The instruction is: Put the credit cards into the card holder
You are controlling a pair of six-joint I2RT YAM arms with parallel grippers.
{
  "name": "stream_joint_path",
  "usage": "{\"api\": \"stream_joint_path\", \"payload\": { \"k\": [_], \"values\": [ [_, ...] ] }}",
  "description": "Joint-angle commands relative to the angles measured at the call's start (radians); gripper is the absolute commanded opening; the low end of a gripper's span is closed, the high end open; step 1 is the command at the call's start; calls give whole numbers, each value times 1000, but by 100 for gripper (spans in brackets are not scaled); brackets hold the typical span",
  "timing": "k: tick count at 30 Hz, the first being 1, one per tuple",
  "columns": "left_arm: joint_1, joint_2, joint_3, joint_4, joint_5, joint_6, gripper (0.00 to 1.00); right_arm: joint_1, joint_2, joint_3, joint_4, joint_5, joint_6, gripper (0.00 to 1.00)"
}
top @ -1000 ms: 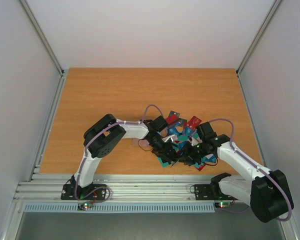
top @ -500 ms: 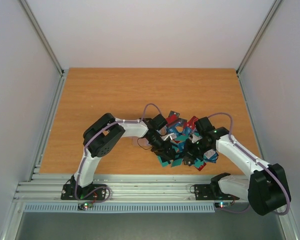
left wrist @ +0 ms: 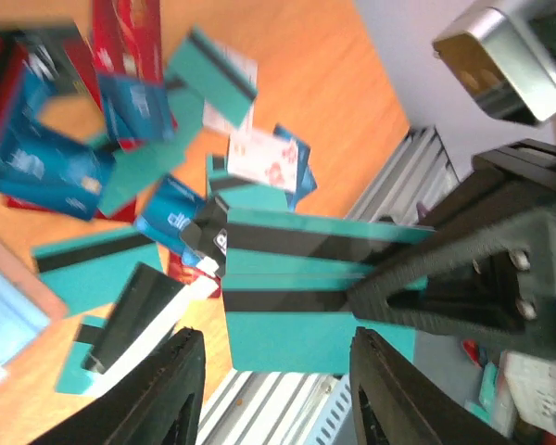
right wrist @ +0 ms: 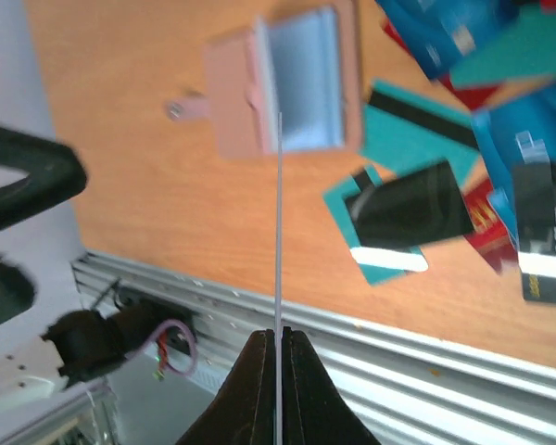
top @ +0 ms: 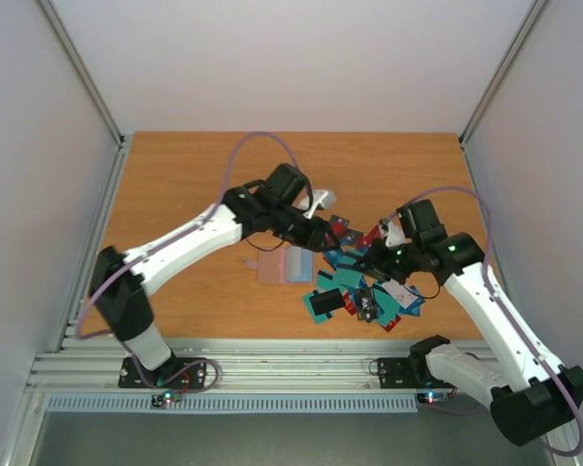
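Note:
The tan card holder (top: 287, 264) lies flat on the table, greyish-blue inside, left of the credit cards (top: 367, 289), a loose pile of teal, blue and red ones. In the right wrist view the card holder (right wrist: 287, 88) lies ahead of my right gripper (right wrist: 279, 336), which is shut on a thin card (right wrist: 279, 222) seen edge-on. In the left wrist view that card is a teal card (left wrist: 301, 324) with a black stripe, held just beyond the fingertips (left wrist: 162, 394) of my open left gripper (left wrist: 276, 371). From above, the left gripper (top: 325, 236) and right gripper (top: 373, 259) face each other over the pile.
A ribbed aluminium rail (top: 272, 351) runs along the table's near edge, also seen as a rail (right wrist: 417, 357) below the right gripper. A black card lies on top of a teal card at the pile's near-left corner. Grey walls close both sides.
The left arm has unfolded and reached back over the pile, uncovering the card holder. The right arm has risen from the pile with a teal card pinched in its gripper.

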Motion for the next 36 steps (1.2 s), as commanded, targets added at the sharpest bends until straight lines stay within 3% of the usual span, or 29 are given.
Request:
{"api": "stream_joint_path", "payload": {
  "k": [1,5,10,14,17,24,29,36],
  "values": [
    [5,-153,34,-71,-238,-38,49,4,-48,106,82,82,70,1],
    [48,-268,-4,11,-268,-113,57,4,-69,164,216,103,136,1],
    [148,-365,-129,306,-90,-305,62,4,-79,219,359,131,229,1],
    [202,-354,-209,629,48,-540,62,4,-69,271,420,159,281,1],
    [213,-348,-253,841,50,-679,61,4,-55,304,465,172,331,1],
    [220,-258,-254,1174,105,-913,60,4,-20,321,591,146,422,1],
    [219,-223,-235,1212,117,-970,53,4,-1,319,626,120,432,1],
    [222,-234,-255,1147,92,-958,54,4,-1,318,666,117,444,1]
  ]
}}
